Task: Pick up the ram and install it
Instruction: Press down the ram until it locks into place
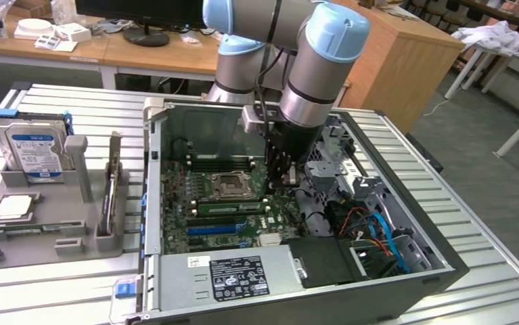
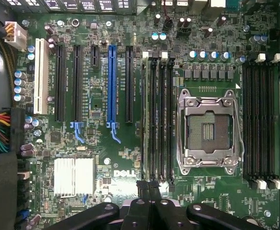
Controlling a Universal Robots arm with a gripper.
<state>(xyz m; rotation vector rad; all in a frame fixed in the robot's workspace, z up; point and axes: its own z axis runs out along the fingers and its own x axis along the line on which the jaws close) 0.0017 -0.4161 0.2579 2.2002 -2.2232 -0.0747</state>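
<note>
We see the hand (image 2: 148, 191) clenched, empty, over the memory slots (image 2: 157, 120) (one stick seated); drifting down risks striking the motherboard (image 2: 106, 158).

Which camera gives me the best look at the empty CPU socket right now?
The wrist view: it looks straight down on the CPU socket, so its metal frame and bare contact field show unobstructed between the memory slots. The exterior view shows the same socket at a slant, with the arm standing just to the exterior view's right.

light: bright, even | shadows: soft | focus: slightly soft
</note>
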